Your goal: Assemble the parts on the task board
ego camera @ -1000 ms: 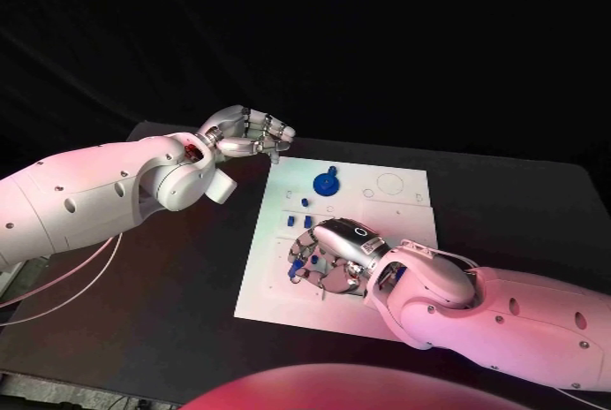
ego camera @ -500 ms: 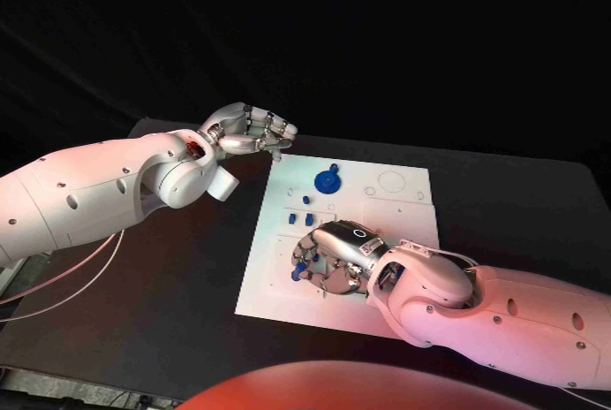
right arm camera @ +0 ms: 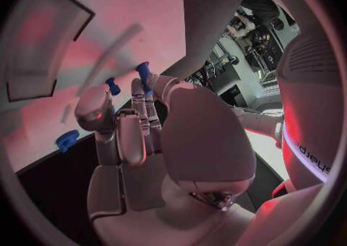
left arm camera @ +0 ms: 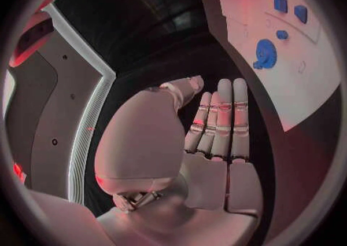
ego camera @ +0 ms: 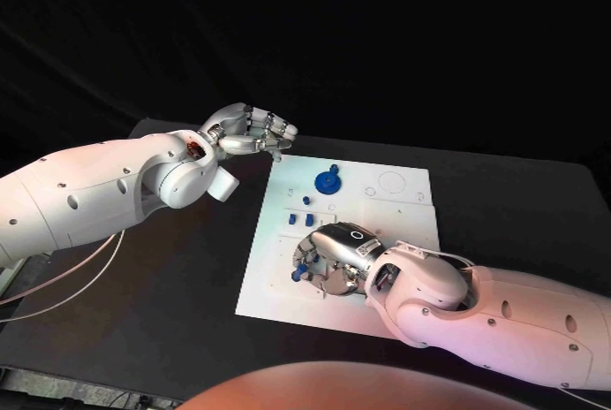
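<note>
the white board (ego camera: 382,217) lies in the middle of the frame on the black table (ego camera: 178,277), and on it a round blue gear (ego camera: 328,181) sits in the upper part, left of centre, with two small blue blocks (ego camera: 299,219) side by side just below it and a tiny blue piece (ego camera: 307,200) between gear and blocks. lower on the board, left of centre, the right hand (ego camera: 334,255) is held above the plate, its fingers curled in close together; a small blue peg (ego camera: 297,272) shows at the fingertips on the hand's left side. in the right wrist view the same hand (right arm camera: 133,124) has its fingers bunched, one blue peg (right arm camera: 142,74) standing between two fingertips and a second blue piece (right arm camera: 113,86) just beside another fingertip, though whether either is truly gripped cannot be told. the left hand (ego camera: 248,132) hangs at the upper left of the frame, off the board's top left corner and well apart from the gear, fingers folded in on nothing. the left wrist view shows that hand (left arm camera: 217,124) with its fingers lying straight and tight together, the gear (left arm camera: 265,55) and blocks (left arm camera: 289,8) off toward the upper right of that picture.
</note>
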Robot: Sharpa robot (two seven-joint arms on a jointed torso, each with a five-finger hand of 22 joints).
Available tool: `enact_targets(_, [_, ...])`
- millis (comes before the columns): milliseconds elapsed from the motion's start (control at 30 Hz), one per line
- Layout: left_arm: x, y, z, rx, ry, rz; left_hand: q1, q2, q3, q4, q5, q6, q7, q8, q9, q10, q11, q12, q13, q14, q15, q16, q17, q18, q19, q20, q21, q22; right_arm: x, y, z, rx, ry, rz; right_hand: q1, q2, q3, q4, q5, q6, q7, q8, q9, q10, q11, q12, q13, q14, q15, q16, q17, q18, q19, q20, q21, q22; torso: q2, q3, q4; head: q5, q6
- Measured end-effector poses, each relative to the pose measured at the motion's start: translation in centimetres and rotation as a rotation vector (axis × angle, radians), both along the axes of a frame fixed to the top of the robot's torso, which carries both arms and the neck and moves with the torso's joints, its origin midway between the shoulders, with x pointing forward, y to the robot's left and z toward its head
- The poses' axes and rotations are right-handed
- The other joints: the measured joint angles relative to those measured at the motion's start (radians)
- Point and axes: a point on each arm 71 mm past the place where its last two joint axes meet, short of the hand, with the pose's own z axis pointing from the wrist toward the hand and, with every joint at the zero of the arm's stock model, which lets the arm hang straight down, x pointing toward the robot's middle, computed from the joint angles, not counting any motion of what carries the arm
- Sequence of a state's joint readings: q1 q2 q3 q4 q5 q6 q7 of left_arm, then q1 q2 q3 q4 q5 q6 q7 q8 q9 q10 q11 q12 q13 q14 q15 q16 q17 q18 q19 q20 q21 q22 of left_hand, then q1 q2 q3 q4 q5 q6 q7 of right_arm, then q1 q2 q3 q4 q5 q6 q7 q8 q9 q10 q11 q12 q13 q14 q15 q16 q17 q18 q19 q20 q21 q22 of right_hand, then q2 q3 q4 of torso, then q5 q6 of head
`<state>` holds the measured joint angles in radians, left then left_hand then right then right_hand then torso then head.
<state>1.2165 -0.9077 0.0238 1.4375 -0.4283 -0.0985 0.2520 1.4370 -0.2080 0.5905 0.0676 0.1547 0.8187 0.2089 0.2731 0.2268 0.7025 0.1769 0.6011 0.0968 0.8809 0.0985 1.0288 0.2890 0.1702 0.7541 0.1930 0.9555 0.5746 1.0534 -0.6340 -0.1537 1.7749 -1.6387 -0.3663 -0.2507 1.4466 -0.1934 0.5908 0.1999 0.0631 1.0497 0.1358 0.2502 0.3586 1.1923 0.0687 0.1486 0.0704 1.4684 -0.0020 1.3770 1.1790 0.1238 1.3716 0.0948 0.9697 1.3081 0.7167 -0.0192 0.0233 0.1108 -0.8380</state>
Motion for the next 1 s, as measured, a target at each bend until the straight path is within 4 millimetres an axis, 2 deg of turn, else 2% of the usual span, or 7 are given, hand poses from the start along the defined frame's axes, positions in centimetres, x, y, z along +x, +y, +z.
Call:
enact_targets(367, [0.00,-0.03,-0.01,0.000,0.000,-0.001,0.000,0.000,0.000,0.000,0.000,0.000,0.000,0.000,0.000,0.000,0.000,0.000,0.000,0.000,0.000,0.000,0.000,0.000,0.000,0.000,0.000,0.000,-0.14,0.29,-0.07,-0.006,-0.006,0.001,-0.006,0.005,0.001,-0.007,-0.002,-0.002,-0.002,0.005,0.005,0.000,0.000,-0.006,0.000,0.000,0.000,0.000,-0.001,0.000,0.000,0.000,-0.004,0.000,0.000,0.0000,-0.0003,0.000,-0.001])
enact_targets(500, [0.01,-0.02,-0.01,0.000,0.001,-0.001,0.000,0.000,0.000,0.000,0.000,0.000,0.000,0.000,0.000,-0.002,0.002,0.007,0.000,-0.004,0.004,0.000,0.001,0.000,0.000,0.000,0.000,-0.002,-0.15,0.40,-0.17,-0.007,-0.004,0.002,-0.044,-0.012,-0.007,-0.016,-0.002,-0.030,0.009,0.007,0.026,-0.010,0.009,-0.016,0.000,0.000,0.000,0.000,0.003,0.000,0.002,0.002,-0.004,0.000,0.000,-0.0001,-0.0004,-0.001,-0.001])
enact_targets(533, [0.01,-0.02,-0.01,0.000,0.001,-0.001,0.000,0.000,0.000,0.000,0.000,0.000,0.000,0.000,0.000,-0.004,0.004,0.007,0.000,-0.004,0.004,0.000,0.001,0.000,0.000,0.000,0.000,-0.002,-0.15,0.41,-0.22,-0.008,-0.003,0.002,-0.058,-0.013,-0.009,-0.019,-0.001,-0.041,0.012,0.000,0.025,-0.013,0.013,-0.019,0.000,0.000,0.000,0.000,0.004,0.000,0.004,0.004,-0.004,0.000,0.000,-0.0001,-0.0004,-0.001,-0.001])
enact_targets(600, [0.01,-0.02,-0.02,0.001,0.002,0.000,0.000,0.000,0.000,0.000,0.000,0.000,0.000,0.000,0.000,-0.004,0.004,0.007,0.000,-0.004,0.004,0.000,0.001,0.000,0.000,0.000,0.000,-0.002,-0.13,0.35,-0.41,-0.013,0.001,0.000,-0.076,-0.031,-0.021,-0.019,-0.001,-0.069,0.016,-0.023,0.013,-0.020,0.020,-0.022,0.000,-0.002,0.002,0.004,0.004,0.000,0.004,0.004,-0.004,0.000,0.000,-0.0002,-0.0003,-0.002,-0.001])
enact_targets(733, [0.01,-0.01,-0.03,0.001,0.003,0.000,0.000,0.000,0.000,0.000,0.000,0.000,0.000,0.000,0.000,-0.004,0.004,0.007,0.000,-0.004,0.004,0.000,0.001,0.000,0.000,0.000,0.000,-0.002,-0.12,0.21,-0.68,-0.019,0.009,-0.006,-0.090,-0.056,-0.043,-0.022,-0.001,-0.117,0.016,-0.056,-0.001,-0.033,0.021,-0.022,0.000,-0.004,0.004,0.004,0.004,0.000,0.004,0.004,-0.007,0.000,0.000,-0.0002,-0.0003,-0.003,-0.001])
enact_targets(833, [0.01,0.00,-0.03,0.002,0.003,0.000,0.000,0.000,0.000,0.000,0.000,0.000,0.000,0.000,0.000,-0.004,0.004,0.007,0.000,-0.004,0.004,0.000,0.001,0.000,0.000,0.000,0.000,-0.002,-0.10,0.19,-0.67,-0.018,0.010,-0.009,-0.092,-0.061,-0.052,-0.026,-0.001,-0.142,0.014,-0.073,-0.007,-0.039,0.015,-0.022,0.001,-0.004,0.004,0.004,0.004,0.000,0.004,0.004,-0.008,0.000,0.000,-0.0003,-0.0001,-0.004,-0.001])
enact_targets(1000, [0.01,0.01,-0.04,0.002,0.005,0.000,0.000,0.000,0.000,0.000,0.000,0.000,0.000,0.000,0.000,-0.004,0.004,0.007,0.000,-0.004,0.004,0.000,0.001,0.000,0.000,0.000,0.000,-0.002,-0.05,-0.01,-0.63,-0.012,0.008,-0.016,-0.092,-0.061,-0.058,-0.027,-0.001,-0.148,0.016,-0.078,-0.009,-0.039,0.015,-0.022,0.001,-0.004,0.004,0.004,0.004,0.000,0.004,0.004,-0.012,0.000,0.000,-0.0003,-0.0001,-0.004,-0.001])
